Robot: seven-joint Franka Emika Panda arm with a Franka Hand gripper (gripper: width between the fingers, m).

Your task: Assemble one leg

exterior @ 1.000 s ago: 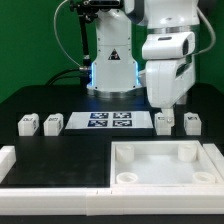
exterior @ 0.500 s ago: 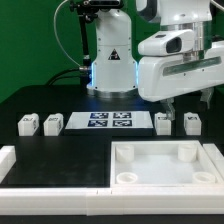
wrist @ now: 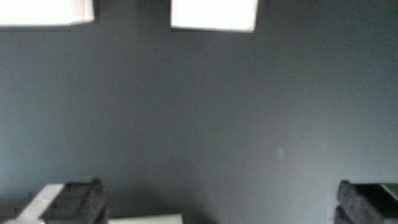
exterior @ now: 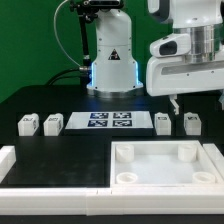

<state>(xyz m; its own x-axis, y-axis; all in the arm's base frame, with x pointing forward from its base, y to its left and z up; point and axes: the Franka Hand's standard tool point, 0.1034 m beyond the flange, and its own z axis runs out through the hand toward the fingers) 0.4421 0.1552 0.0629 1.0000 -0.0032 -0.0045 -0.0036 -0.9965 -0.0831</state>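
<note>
Black surface [exterior: 60, 100] is seen w/ the arm's base [exterior: 111, 60] set at the back. The front is taken up by a large white tray-like piece [exterior: 160, 166] w/ round corner sockets. A white rail [exterior: 50, 190] is laid along the front edge. The marker board [exterior: 110, 121] is laid mid-surface. Four small posts are lined up beside it, two per side. The leg [exterior: 163, 123] is stood just beside the board on the exterior view's right, the other posts [exterior: 52, 123] further out.

The end effector [exterior: 198, 103] is held to the exterior view's right of the leg, apart from it, and released: fingertips [wrist: 71, 200] are spread wide w/ bare surface btw. them.

Vs. 1 s ago: it was lowered right over the leg; now it is shifted toward the exterior view's right. The leg is left unmoved.
</note>
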